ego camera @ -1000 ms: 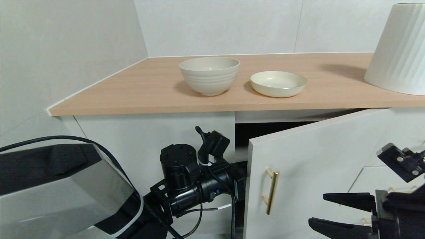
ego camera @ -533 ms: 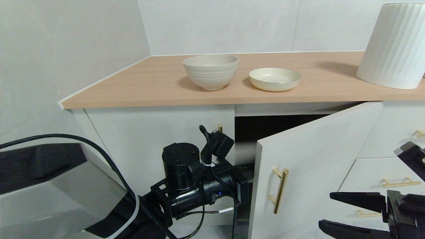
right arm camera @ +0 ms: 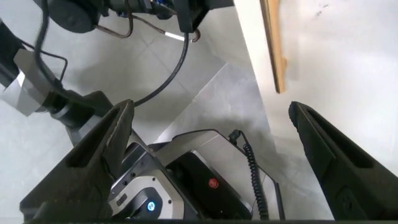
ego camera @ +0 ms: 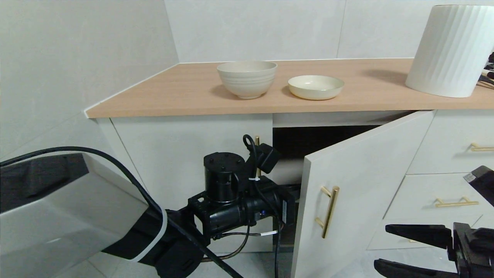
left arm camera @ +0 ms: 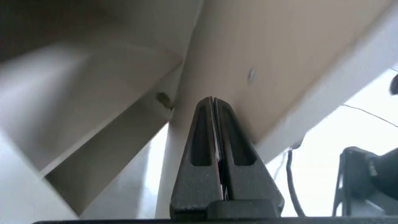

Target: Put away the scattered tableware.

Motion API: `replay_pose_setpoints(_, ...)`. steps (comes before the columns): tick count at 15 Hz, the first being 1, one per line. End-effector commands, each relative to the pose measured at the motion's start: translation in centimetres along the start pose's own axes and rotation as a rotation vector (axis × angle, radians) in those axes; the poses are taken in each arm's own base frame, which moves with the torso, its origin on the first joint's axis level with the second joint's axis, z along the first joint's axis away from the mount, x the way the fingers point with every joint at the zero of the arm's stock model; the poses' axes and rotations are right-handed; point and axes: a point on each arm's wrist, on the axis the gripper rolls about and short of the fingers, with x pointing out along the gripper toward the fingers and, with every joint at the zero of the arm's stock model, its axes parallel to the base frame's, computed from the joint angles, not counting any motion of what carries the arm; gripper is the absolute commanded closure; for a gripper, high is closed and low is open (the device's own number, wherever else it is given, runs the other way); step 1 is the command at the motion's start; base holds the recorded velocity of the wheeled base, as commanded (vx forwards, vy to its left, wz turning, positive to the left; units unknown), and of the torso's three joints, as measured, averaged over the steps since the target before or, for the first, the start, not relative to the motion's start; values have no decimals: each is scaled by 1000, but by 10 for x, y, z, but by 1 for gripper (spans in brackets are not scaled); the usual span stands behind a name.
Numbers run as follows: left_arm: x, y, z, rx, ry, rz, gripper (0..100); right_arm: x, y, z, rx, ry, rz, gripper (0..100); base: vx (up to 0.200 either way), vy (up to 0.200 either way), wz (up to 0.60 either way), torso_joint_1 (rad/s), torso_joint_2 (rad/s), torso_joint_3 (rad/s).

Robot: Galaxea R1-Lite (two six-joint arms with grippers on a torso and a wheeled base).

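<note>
A ribbed cream bowl (ego camera: 247, 79) and a shallow cream dish (ego camera: 315, 87) stand side by side on the wooden counter (ego camera: 185, 92). Below them a white cabinet door (ego camera: 362, 185) with a gold handle (ego camera: 330, 211) hangs partly open. My left arm (ego camera: 239, 200) reaches behind that door's free edge. My left gripper (left arm camera: 212, 102) is shut and empty, its tip against the door's inner face (left arm camera: 261, 56). My right gripper (ego camera: 382, 247) is open and empty, low to the right of the door's handle (right arm camera: 277, 43).
A tall white ribbed container (ego camera: 449, 50) stands at the counter's right end. Drawers with gold handles (ego camera: 455, 202) lie right of the open door. A tiled wall (ego camera: 77, 58) closes the left side. The dark cabinet opening (ego camera: 308, 141) sits under the counter.
The whole head view has shifted as the camera pulled back. The cabinet door stands a little wider open, and my left arm has followed its edge to the right.
</note>
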Motion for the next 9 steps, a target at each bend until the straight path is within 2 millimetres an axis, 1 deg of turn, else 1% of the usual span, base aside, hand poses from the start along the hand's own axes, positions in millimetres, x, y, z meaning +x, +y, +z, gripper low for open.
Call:
replay_pose_setpoints(1,5,-5,9,9,-18,-12,100,0,1,0,-2,1,8,0,0,0,0,0,0,0)
replay_pose_setpoints(2,7,-7,11,8,-17,-3,100,-1,2,0,-5,-3,14,0,0,0,0,0,0,0)
replay_pose_setpoints(8,15,-15,18,10,-12,-7,100,-6,7,0,-19,-17,40,0,-200,0,0,6,4,-2)
replay_pose_setpoints(9,17,-15,19,8,-4,-5,100,-7,7,0,-18,-20,41,0,0,0,0,0,0,0)
